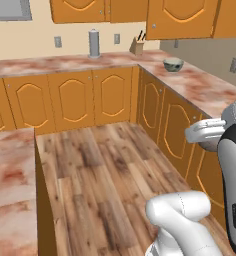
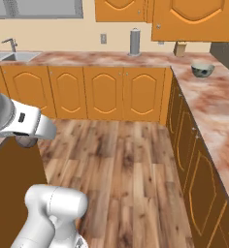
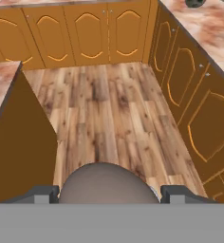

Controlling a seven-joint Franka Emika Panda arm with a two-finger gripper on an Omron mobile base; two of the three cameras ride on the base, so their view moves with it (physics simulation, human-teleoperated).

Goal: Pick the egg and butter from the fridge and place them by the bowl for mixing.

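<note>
Egg [image 3: 109,182] in gripper [image 3: 109,192], carried over the wood floor [image 3: 109,109].

Nearest the hand camera: the roundish grey-beige egg sits between the two dark fingertips, jaws closed around it. The bowl [image 2: 203,69] stands well ahead and to the right on the far corner counter [image 2: 213,106], so the carry runs forward and rightward. Both base views show the bowl whole beside the knife block [image 1: 136,46]; the hand view catches just its edge.

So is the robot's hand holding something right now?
Gripper: yes, its jaws are closed around the egg, which sits between the two finger tips, above the wooden floor.
</note>
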